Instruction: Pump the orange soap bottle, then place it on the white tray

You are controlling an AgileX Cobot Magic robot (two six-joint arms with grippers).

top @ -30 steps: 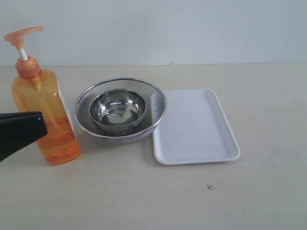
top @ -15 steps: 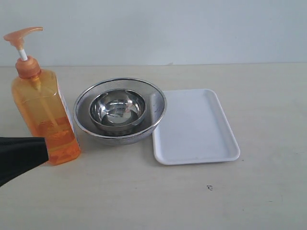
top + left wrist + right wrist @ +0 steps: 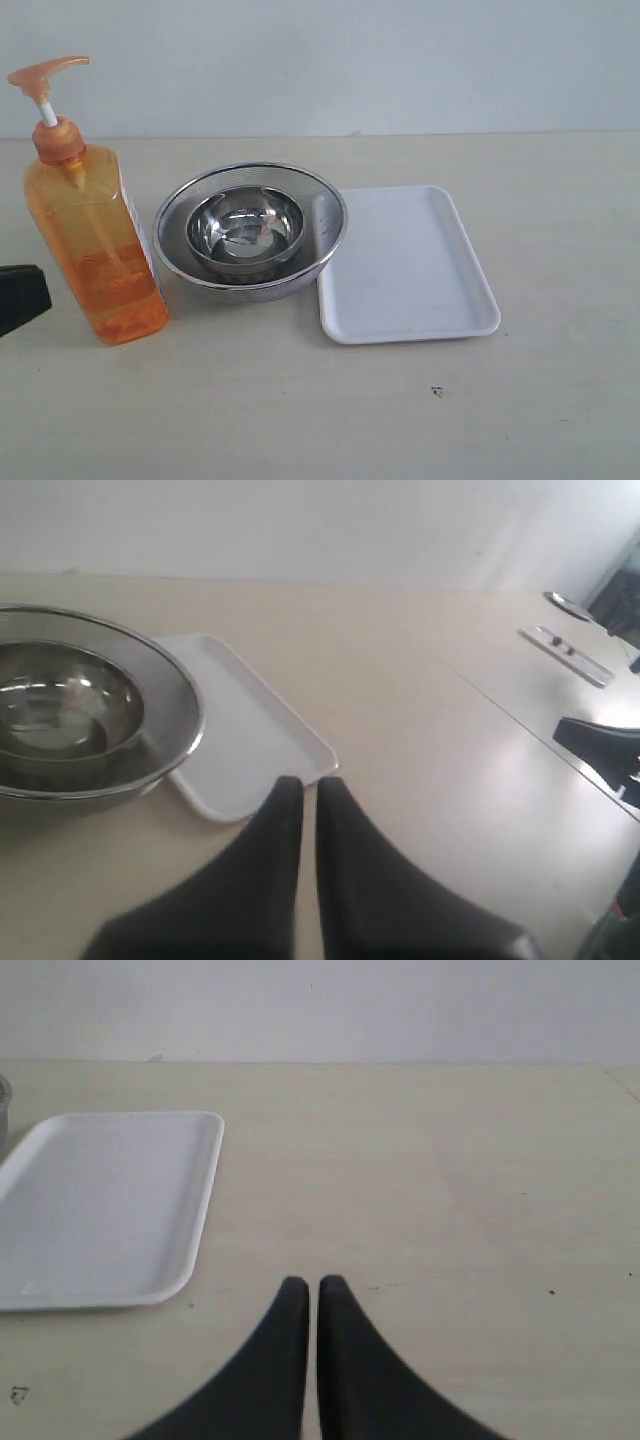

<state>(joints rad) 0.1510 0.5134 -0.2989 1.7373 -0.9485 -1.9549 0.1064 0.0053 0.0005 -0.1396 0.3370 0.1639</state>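
The orange soap bottle [image 3: 95,245] stands upright at the left of the table, its pump head [image 3: 45,72] raised on a white stem. To the right of centre lies the white tray [image 3: 405,265], bare; it also shows in the left wrist view [image 3: 240,735] and the right wrist view [image 3: 100,1205]. My left gripper [image 3: 22,298] is at the far left edge, just left of the bottle and apart from it; its jaws [image 3: 308,785] are shut on nothing. My right gripper [image 3: 306,1285] is shut and empty, over bare table beside the tray; the exterior view does not show it.
A round steel mesh strainer [image 3: 250,232] with a steel bowl [image 3: 245,228] inside stands between bottle and tray, touching the tray's left rim. A small dark mark [image 3: 437,391] sits on the table in front of the tray. A wall runs behind the table.
My left gripper has drawn back to the left and downward, away from the front of the bottle, until only its tip shows at the frame edge. The bottle, strainer and tray have not moved.
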